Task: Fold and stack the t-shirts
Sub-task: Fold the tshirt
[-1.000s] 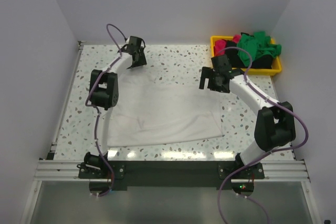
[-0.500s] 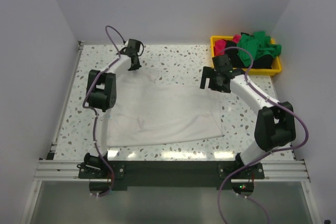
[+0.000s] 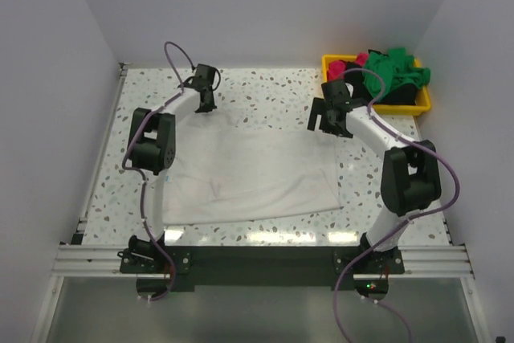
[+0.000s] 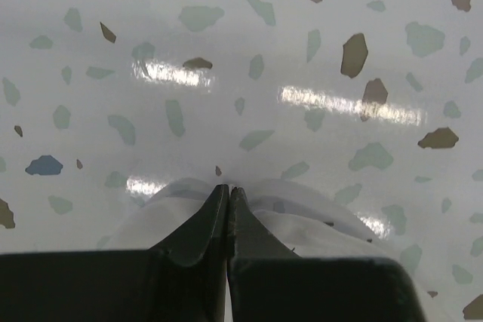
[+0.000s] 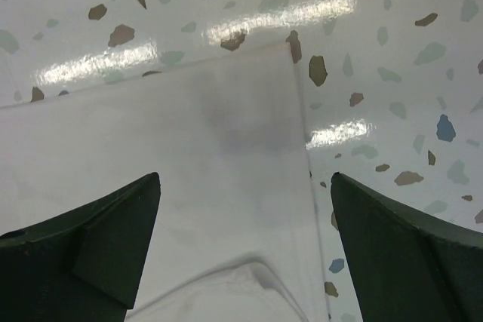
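Note:
A large white t-shirt (image 3: 249, 168) lies spread flat on the speckled table. My left gripper (image 3: 206, 108) is down at its far left corner. In the left wrist view the left gripper (image 4: 228, 189) is shut, with white cloth (image 4: 324, 225) bunched round its tips. My right gripper (image 3: 324, 124) hovers open over the shirt's far right corner. In the right wrist view the right gripper (image 5: 245, 180) has flat white cloth (image 5: 196, 148) between its wide fingers. Green (image 3: 395, 68), pink (image 3: 360, 59) and black (image 3: 393, 98) t-shirts are heaped in the bin.
A yellow plastic bin (image 3: 328, 63) stands at the table's far right corner, just beyond the right arm. Bare speckled tabletop (image 3: 273, 86) runs along the far side. White walls close in the table on the left, the back and the right.
The left gripper has shut on the shirt's far left corner. The right gripper has shifted a little toward the far side and stays open.

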`<state>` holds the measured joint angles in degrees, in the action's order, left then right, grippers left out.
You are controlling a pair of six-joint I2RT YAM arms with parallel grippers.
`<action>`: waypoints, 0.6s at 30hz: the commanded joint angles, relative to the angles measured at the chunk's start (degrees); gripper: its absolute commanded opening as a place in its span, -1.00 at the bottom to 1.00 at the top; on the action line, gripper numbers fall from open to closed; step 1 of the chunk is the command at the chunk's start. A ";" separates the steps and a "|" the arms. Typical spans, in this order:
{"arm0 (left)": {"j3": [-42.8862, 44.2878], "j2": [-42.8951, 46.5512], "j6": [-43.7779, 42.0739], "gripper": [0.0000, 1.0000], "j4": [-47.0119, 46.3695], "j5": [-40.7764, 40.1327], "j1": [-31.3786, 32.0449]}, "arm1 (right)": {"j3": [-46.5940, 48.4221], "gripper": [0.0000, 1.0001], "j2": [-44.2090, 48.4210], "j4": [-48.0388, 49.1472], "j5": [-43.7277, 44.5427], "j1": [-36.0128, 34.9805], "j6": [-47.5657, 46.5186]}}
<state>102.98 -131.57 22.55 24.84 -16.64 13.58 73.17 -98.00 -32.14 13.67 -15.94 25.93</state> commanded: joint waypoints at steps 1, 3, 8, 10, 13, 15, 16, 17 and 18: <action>-4.27 6.84 -2.77 -1.00 -4.27 1.18 1.09 | 4.79 0.97 -4.56 2.78 5.83 0.30 2.01; -6.90 9.38 -2.95 -1.00 -6.12 1.44 1.09 | 7.07 0.97 -7.45 2.61 8.82 0.30 2.63; -10.69 13.17 -3.56 -1.00 -9.36 3.46 1.36 | 10.76 0.95 -12.74 4.28 15.50 0.30 5.53; -12.45 14.58 -3.65 -1.00 -10.16 3.55 1.53 | 12.08 0.89 -15.37 3.15 18.14 0.30 7.71; -14.73 16.25 -3.82 -1.00 -10.86 3.46 1.62 | 12.71 0.81 -17.05 3.22 19.11 0.30 9.22; -16.84 17.92 -3.82 -1.00 -11.92 4.33 1.62 | 12.27 0.73 -17.49 4.10 19.37 0.30 9.40; -17.72 18.53 -3.91 -1.00 -12.53 4.77 1.62 | 12.09 0.72 -17.67 4.36 19.72 0.30 9.57; -19.29 19.85 -3.91 -1.00 -13.58 5.13 1.71 | 12.00 0.65 -17.93 4.72 19.99 0.21 9.57; -20.09 20.47 -3.91 -1.00 -14.03 6.17 1.71 | 11.83 0.62 -18.19 5.15 20.43 0.21 9.66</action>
<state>85.41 -115.63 19.88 15.33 -12.78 14.90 83.77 -115.94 -29.34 29.91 -15.73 33.08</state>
